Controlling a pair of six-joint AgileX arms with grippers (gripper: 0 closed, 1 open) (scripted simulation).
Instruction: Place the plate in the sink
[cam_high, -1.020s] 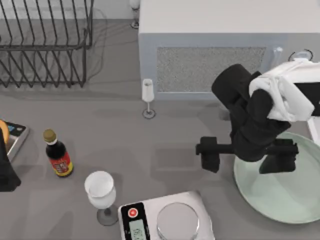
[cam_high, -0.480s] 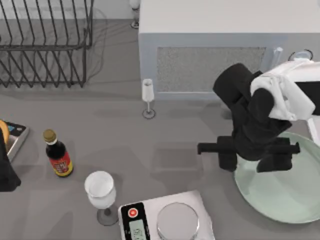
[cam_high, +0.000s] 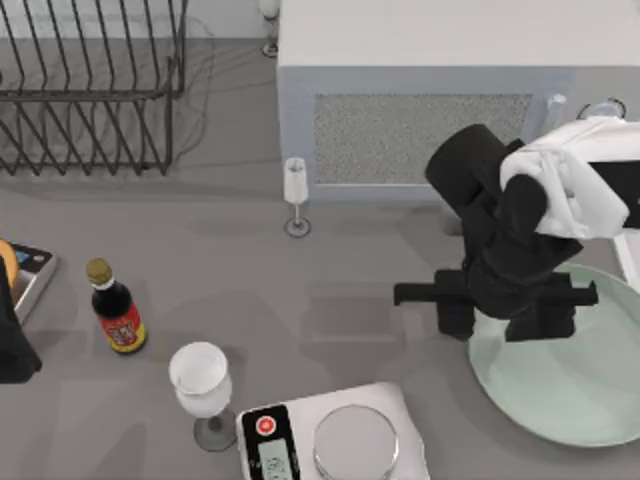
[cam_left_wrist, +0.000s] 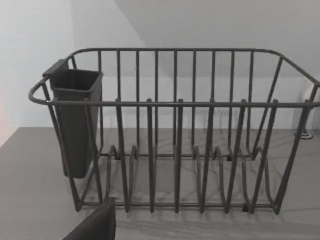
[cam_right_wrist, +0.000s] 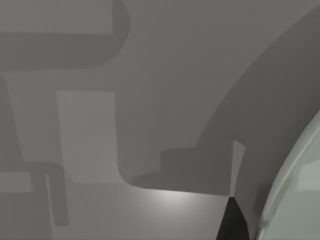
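One right gripper (cam_high: 497, 312) astride plate (cam_high: 570, 385) rim.

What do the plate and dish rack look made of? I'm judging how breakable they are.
The plate looks like glazed ceramic or melamine: smooth pale mint surface with a soft sheen. The dish rack looks like dark coated metal wire: thin, matte, bent rods.

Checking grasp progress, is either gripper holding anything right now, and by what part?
Cannot be told: the right gripper straddles the plate at its left rim, contact hidden.
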